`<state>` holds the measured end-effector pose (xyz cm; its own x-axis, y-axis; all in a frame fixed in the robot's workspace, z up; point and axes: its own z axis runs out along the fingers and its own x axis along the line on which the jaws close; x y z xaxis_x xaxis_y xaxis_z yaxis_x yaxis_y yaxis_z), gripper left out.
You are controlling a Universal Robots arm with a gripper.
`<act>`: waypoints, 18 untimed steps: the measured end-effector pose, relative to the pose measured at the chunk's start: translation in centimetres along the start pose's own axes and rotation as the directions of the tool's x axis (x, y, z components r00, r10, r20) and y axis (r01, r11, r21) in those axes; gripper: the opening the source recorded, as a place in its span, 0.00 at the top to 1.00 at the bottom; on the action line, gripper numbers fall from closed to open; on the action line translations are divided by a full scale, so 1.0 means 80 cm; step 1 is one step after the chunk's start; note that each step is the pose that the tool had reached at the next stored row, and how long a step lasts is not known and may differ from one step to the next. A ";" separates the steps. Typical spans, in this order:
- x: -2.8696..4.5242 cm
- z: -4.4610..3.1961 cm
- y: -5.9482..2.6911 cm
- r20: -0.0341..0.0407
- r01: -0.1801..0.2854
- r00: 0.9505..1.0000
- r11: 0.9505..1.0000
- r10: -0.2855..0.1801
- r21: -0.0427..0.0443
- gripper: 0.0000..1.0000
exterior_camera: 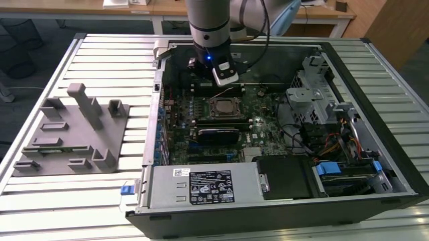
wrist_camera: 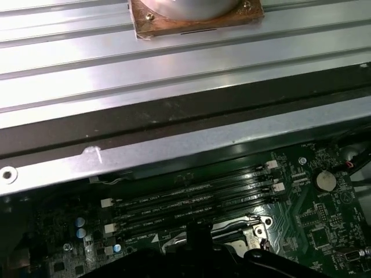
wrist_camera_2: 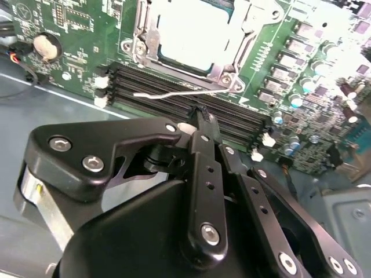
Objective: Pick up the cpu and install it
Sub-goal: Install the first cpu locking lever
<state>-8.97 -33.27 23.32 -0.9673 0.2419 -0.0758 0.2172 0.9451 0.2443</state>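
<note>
An open computer case (exterior_camera: 282, 221) lies on a ribbed metal table (exterior_camera: 100, 55), with wooden desks (exterior_camera: 168, 7) behind. The cpu (wrist_camera_2: 191, 26), a pale silvery square, sits in the metal-framed socket (wrist_camera_2: 229, 72) of the green motherboard (exterior_camera: 264, 113). The black pincer (wrist_camera_2: 202, 116), its fingers pressed together, hangs over the memory slots (wrist_camera_2: 168, 84) just beside that socket.

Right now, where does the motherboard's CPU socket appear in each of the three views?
Exterior view: the socket in the middle of the green motherboard.
Second wrist view: the socket just beyond the black memory slots.
First wrist view: a corner of it, beside those slots.
Shared landmark: the memory slots along the socket.
</note>
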 end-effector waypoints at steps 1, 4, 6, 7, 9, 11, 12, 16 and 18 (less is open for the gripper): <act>0.0000 0.0007 0.000 0.004 -0.003 1.000 1.000 0.003 -0.001 0.89; -0.0001 0.0030 -0.001 0.017 -0.012 1.000 1.000 0.012 -0.002 0.89; -0.0005 0.0047 -0.001 0.024 -0.017 1.000 1.000 0.017 -0.004 0.89; -0.0009 0.0057 -0.001 0.027 -0.019 0.999 1.000 0.019 -0.004 0.89; -0.0019 0.0079 -0.001 0.029 -0.025 0.999 1.000 0.025 -0.004 0.89; -0.0026 0.0103 -0.002 0.033 -0.035 0.999 0.999 0.035 -0.003 0.89; -0.0030 0.0113 -0.002 0.035 -0.044 0.998 0.999 0.044 -0.002 0.89; -0.0055 0.0143 0.000 0.039 -0.061 0.997 0.998 0.061 -0.001 0.89; -0.0061 0.0158 0.002 0.039 -0.061 0.997 0.998 0.061 -0.001 0.89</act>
<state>-8.30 -32.98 22.17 -0.9465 0.3074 -0.0986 0.2755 0.9283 0.2497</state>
